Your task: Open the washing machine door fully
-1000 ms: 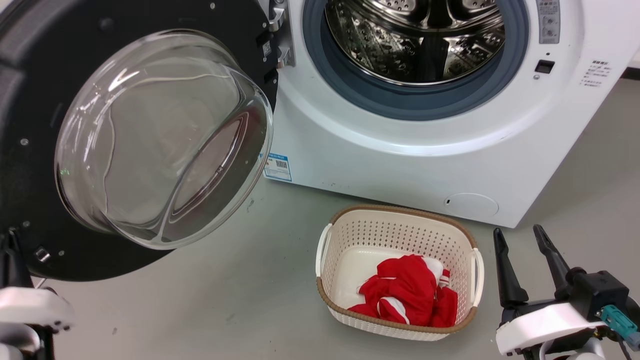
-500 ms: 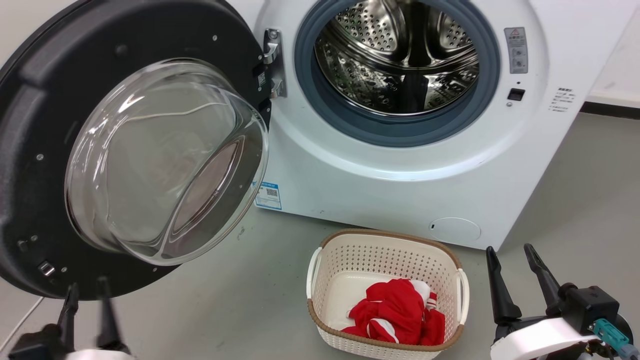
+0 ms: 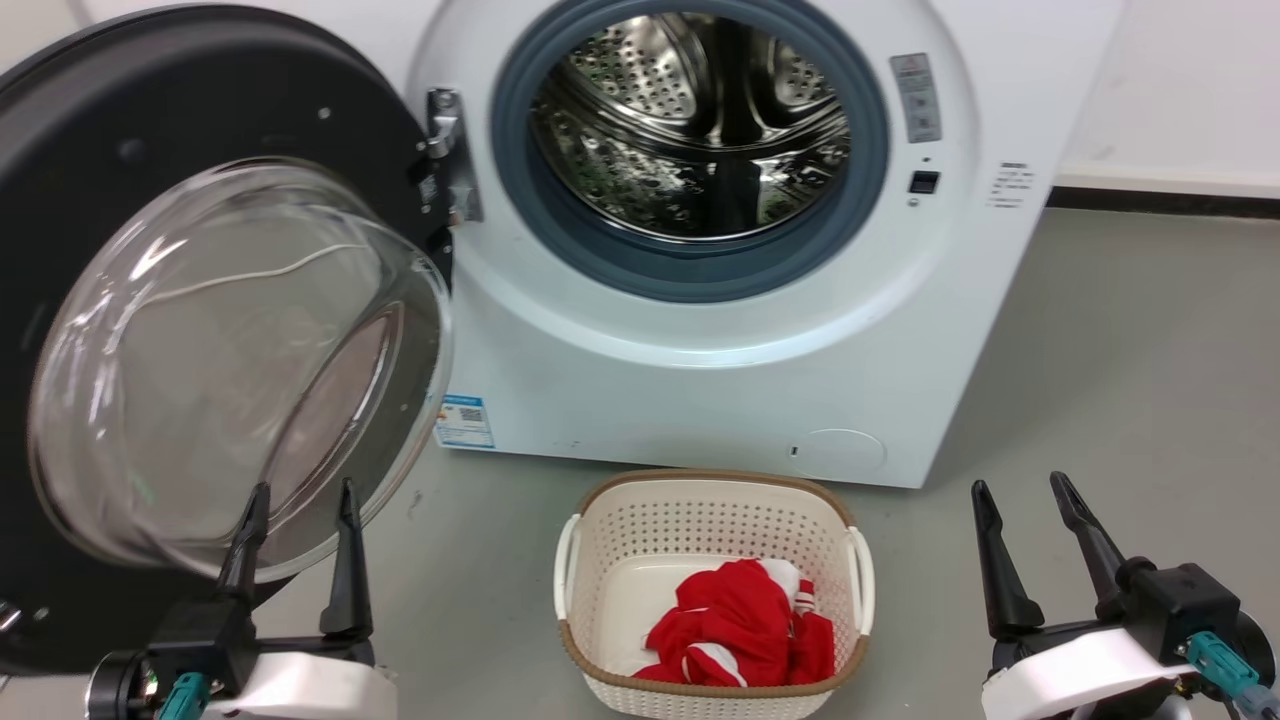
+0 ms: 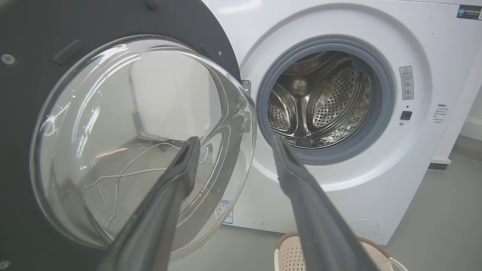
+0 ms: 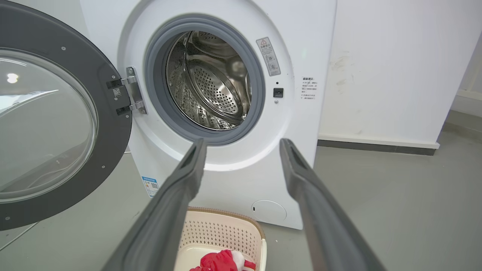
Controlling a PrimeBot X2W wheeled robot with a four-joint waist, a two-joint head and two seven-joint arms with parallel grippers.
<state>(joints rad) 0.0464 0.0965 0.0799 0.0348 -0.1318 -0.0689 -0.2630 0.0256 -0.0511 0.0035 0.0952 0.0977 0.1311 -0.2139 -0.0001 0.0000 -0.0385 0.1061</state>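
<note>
The washing machine door (image 3: pixel 200 100) is a black round disc with a clear glass bowl. It stands swung wide open to the left on its hinge, beside the white washing machine (image 3: pixel 700 380), whose steel drum is exposed. My left gripper (image 3: pixel 304 490) is open and holds nothing, its fingers in front of the bowl's lower edge and apart from it. In the left wrist view the door (image 4: pixel 37 37) lies ahead of the left gripper (image 4: pixel 235 139). My right gripper (image 3: pixel 1018 482) is open at the lower right, over the floor. The right wrist view has the right gripper (image 5: pixel 243 140) facing the machine (image 5: pixel 301 56) and the door (image 5: pixel 75 56).
A cream perforated basket (image 3: pixel 700 480) with a red-and-white cloth (image 3: pixel 735 630) sits on the grey floor in front of the machine, between my grippers. A white wall with a dark baseboard (image 3: pixel 1150 185) runs to the right of the machine.
The head camera has shifted, so the machine sits further left and lower in the picture. My left gripper has risen into view in front of the door's lower edge. The right gripper has moved a little.
</note>
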